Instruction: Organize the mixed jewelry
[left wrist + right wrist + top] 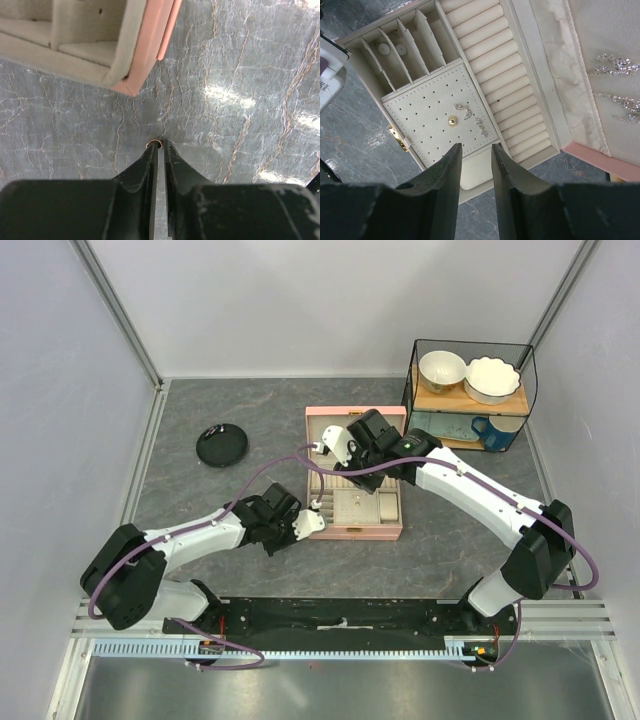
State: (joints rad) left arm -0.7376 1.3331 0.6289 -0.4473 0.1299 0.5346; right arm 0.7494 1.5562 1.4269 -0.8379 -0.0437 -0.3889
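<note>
The pink jewelry box (392, 531) lies open mid-table. In the right wrist view a gold stud (452, 121) and pale sparkly pieces (481, 126) sit on its perforated cream pad, and glittering chains (619, 65) lie on the lid lining. My right gripper (476, 146) is open and empty above the box's near compartments; it also shows in the top view (335, 448). My left gripper (161, 144) is nearly closed, pinching a tiny gold-brown ring (152, 143) at its tips over the grey tabletop, just off the box's corner (150, 45). It also shows in the top view (308, 524).
A black round dish (222, 446) sits at the left of the table. A wire rack (470, 390) with white bowls and a blue mug stands at the back right. White walls enclose the grey marbled table.
</note>
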